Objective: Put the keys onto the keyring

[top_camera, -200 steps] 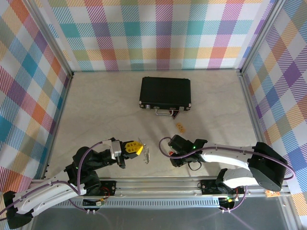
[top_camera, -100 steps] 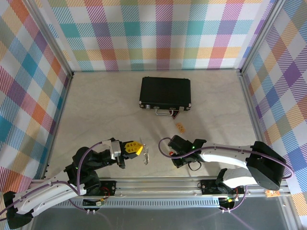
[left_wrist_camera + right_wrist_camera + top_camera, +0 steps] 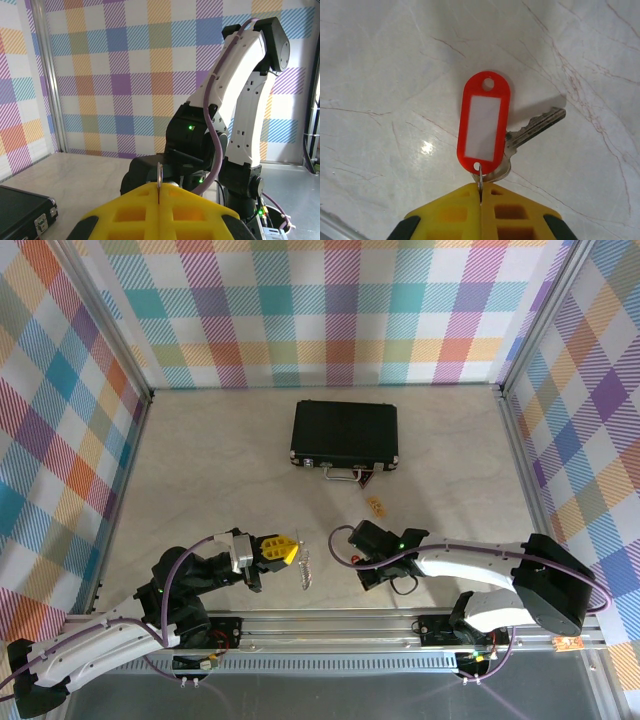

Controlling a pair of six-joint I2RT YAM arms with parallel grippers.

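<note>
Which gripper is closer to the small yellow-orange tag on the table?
Right. The right gripper sits just on the near side of the small yellow-orange tag; the left gripper is farther off to its left.

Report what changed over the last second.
The right gripper, shut on the key, edged slightly left toward the left gripper. It just closed on the key's ring; nothing was released. The left gripper's hold on the keyring and the black case are unchanged.

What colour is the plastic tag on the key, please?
The tag is red with a white insert; the right wrist view shows it best.
</note>
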